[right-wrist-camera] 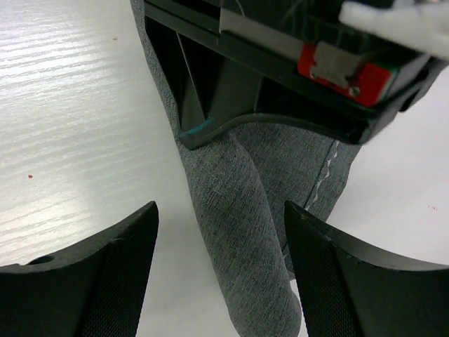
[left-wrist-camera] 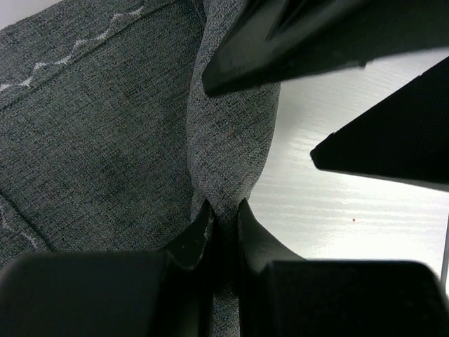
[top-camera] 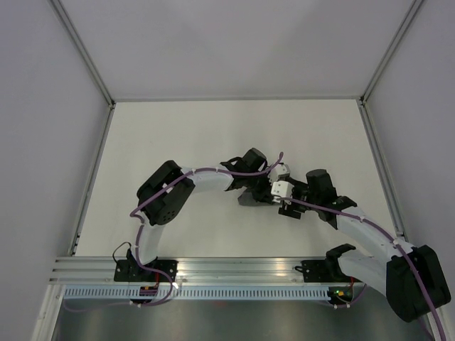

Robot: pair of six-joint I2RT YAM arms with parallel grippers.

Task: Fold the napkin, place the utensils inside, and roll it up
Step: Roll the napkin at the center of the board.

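The dark grey napkin (left-wrist-camera: pixel 105 126) lies flat beside one raised, rounded fold on the white table, its pale stitched line showing near one edge. From above only a small dark patch of the napkin (top-camera: pixel 249 199) shows under the two wrists. My left gripper (left-wrist-camera: pixel 223 207) is shut on an upright fold of the cloth. My right gripper (right-wrist-camera: pixel 221 210) stands wide open, one finger on each side of the rounded fold, not touching it. Both grippers meet at mid-table, the left gripper (top-camera: pixel 254 190) beside the right gripper (top-camera: pixel 282 204). The utensils are hidden.
The white table (top-camera: pixel 178 128) is bounded by metal rails and pale walls on three sides. The arms' bases sit at the near edge. The left gripper's body with a red part (right-wrist-camera: pixel 337 67) hangs close above the rounded fold, facing the right fingers (left-wrist-camera: pixel 393 133).
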